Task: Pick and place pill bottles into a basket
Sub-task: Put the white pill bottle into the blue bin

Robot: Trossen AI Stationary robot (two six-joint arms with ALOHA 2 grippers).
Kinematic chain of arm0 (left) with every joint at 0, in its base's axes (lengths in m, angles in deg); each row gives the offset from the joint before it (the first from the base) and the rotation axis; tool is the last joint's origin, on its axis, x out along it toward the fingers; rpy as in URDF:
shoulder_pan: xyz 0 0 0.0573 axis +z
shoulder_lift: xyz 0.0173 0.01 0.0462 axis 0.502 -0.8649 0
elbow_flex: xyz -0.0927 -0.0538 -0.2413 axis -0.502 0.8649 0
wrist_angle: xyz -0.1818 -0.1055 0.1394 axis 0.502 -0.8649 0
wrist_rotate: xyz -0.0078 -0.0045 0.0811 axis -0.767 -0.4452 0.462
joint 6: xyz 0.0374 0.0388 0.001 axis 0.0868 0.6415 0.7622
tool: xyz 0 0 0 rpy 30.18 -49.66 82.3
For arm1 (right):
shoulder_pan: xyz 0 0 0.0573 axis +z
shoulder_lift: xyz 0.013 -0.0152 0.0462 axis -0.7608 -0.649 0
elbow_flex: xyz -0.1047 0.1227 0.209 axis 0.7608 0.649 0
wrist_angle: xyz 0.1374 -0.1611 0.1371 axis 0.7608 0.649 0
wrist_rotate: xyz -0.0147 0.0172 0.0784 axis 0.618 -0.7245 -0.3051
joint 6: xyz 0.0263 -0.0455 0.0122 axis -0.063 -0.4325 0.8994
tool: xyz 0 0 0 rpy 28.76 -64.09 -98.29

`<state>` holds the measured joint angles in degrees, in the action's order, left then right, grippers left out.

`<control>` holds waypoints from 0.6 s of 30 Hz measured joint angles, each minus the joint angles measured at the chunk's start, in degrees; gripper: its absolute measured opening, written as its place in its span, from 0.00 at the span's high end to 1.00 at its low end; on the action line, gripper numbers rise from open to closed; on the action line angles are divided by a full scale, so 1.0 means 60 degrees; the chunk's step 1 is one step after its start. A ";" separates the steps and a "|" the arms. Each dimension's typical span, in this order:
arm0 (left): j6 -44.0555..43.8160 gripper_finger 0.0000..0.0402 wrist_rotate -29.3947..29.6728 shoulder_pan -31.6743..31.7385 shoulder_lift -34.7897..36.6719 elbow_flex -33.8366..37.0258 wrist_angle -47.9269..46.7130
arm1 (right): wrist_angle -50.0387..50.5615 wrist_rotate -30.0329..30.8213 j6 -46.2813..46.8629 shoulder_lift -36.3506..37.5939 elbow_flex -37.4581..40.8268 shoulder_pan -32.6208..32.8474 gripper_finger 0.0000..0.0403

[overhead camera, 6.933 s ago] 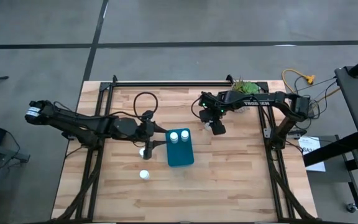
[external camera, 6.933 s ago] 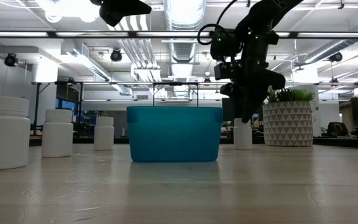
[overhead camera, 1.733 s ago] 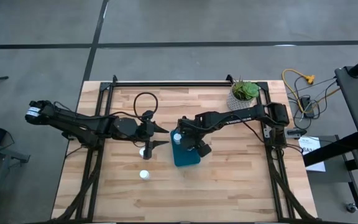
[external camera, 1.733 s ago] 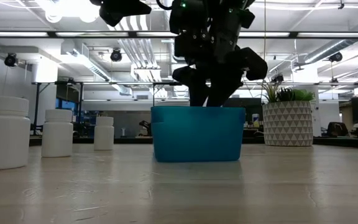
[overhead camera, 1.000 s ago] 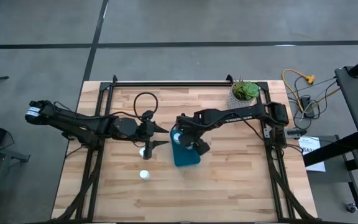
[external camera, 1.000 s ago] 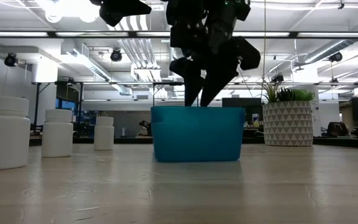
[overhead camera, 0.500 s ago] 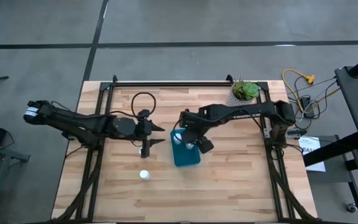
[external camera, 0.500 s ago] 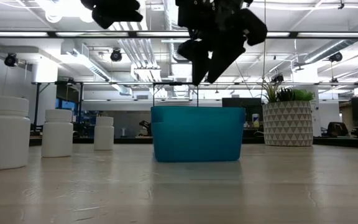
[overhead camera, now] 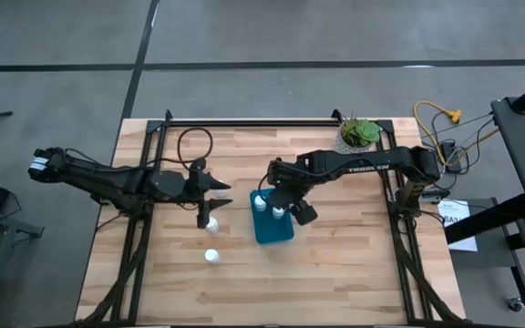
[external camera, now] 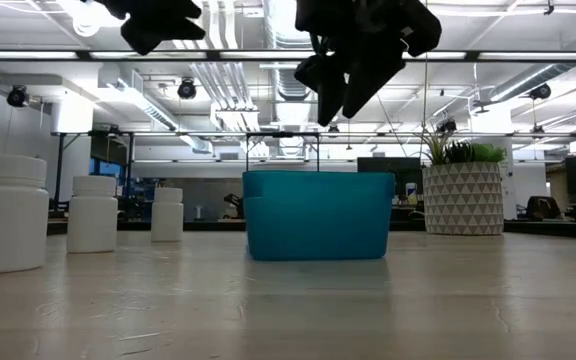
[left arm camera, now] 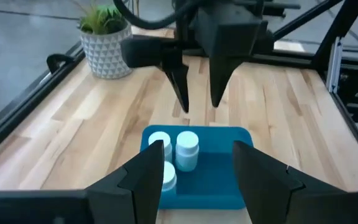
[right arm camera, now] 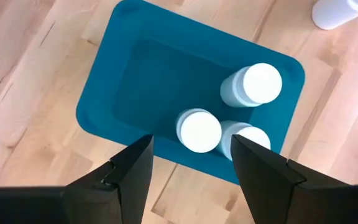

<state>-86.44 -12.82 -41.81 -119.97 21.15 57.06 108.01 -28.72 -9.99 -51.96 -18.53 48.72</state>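
Note:
The teal basket (overhead camera: pixel 276 233) stands at mid-table with three white pill bottles (right arm camera: pixel 199 130) upright inside it. My right gripper (external camera: pixel 333 98) hangs open and empty above the basket (right arm camera: pixel 142 81), fingers pointing down. My left gripper (overhead camera: pixel 224 194) hovers open and empty left of the basket, pointing toward it almost level. Three more pill bottles (overhead camera: pixel 210 222) (overhead camera: pixel 211 256) stand on their bases on the table near my left gripper. The low view shows three bottles (external camera: pixel 92 213) standing left of the basket (external camera: pixel 316 215).
A white patterned pot with a green plant (overhead camera: pixel 358 137) stands at the far right corner. Bare wood lies in front of the basket and toward the near edge. A black frame rail (overhead camera: pixel 244 121) runs along the far edge.
My right gripper has moved across from near the plant and risen to well above the basket, staying open and empty. My left gripper has drawn back toward the table's left edge, away from the basket, uncovering the bottle beneath it. Basket and bottles have stayed put.

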 joint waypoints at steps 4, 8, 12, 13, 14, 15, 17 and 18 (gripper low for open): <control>-0.0248 0.57 0.0023 -0.0116 0.0233 0.0056 0.0031 | -0.0110 -0.0027 -0.0012 0.0008 0.0194 0.0000 0.48; -0.0261 0.57 0.0023 -0.0400 0.0245 0.0107 0.0032 | -0.0230 -0.0027 -0.0018 0.0011 0.0423 -0.0014 0.49; -0.0220 0.57 0.0091 -0.0729 0.0259 0.0103 0.0372 | -0.0672 -0.0452 -0.0059 0.0072 0.0641 -0.0128 0.50; -0.0203 0.57 0.0103 -0.0804 0.0263 0.0102 0.0438 | -0.0846 -0.0501 -0.0096 0.0138 0.0735 -0.0168 0.50; -0.0201 0.57 0.0144 -0.0874 0.0265 0.0100 0.0423 | -0.1012 -0.0504 -0.0137 0.0211 0.0845 -0.0222 0.50; -0.0200 0.57 0.0221 -0.0944 0.0276 0.0100 0.0385 | -0.1174 -0.0508 -0.0153 0.0321 0.0973 -0.0292 0.50; -0.0207 0.57 0.0403 -0.1112 0.0314 0.0100 0.0370 | -0.1447 -0.0508 -0.0125 0.0620 0.1267 -0.0418 0.50; -0.0218 0.57 0.0541 -0.1200 0.0331 0.0100 0.0399 | -0.1598 -0.0505 -0.0049 0.0812 0.1433 -0.0486 0.50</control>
<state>-87.74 -9.58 -49.01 -117.98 21.75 59.46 98.43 -31.75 -10.29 -47.09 -9.93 45.80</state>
